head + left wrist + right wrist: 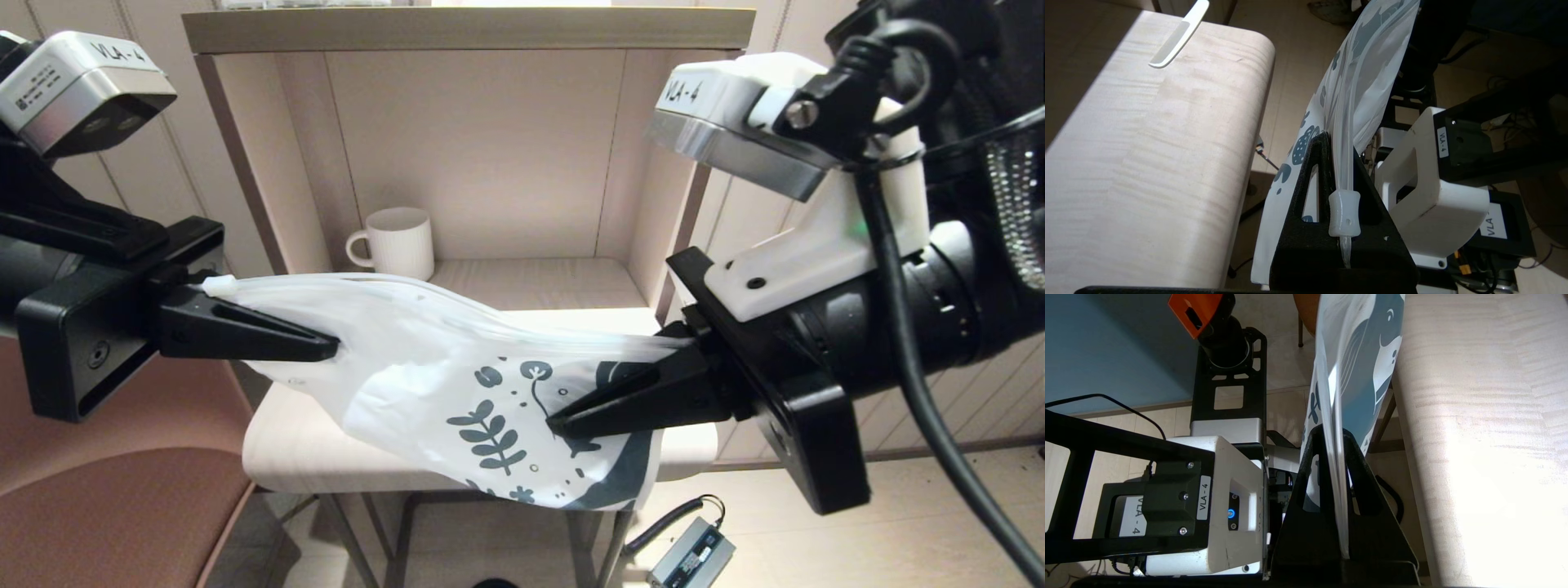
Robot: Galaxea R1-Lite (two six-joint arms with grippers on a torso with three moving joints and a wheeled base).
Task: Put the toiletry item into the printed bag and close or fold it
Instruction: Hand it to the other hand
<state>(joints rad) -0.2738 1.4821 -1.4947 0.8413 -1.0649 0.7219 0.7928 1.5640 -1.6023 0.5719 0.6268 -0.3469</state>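
Printed bag [457, 384] hangs stretched in the air in my head view, in front of the white mug [396, 242] and above the bench [286, 441], with my left end effector [326, 347] clamped on its plain zip end and my right end effector [559, 425] clamped on the leaf-printed end, which I judge keeps it taut for handling the mouth. From the left wrist, the fingers [1314, 171] pinch the strip just beside the slider [1344, 214], while the comb [1180, 34] lies on the bench well apart from the bag, so it is not yet inside. From the right wrist, the fingers [1359, 473] are closed tight on the bag's edge beside the bench.
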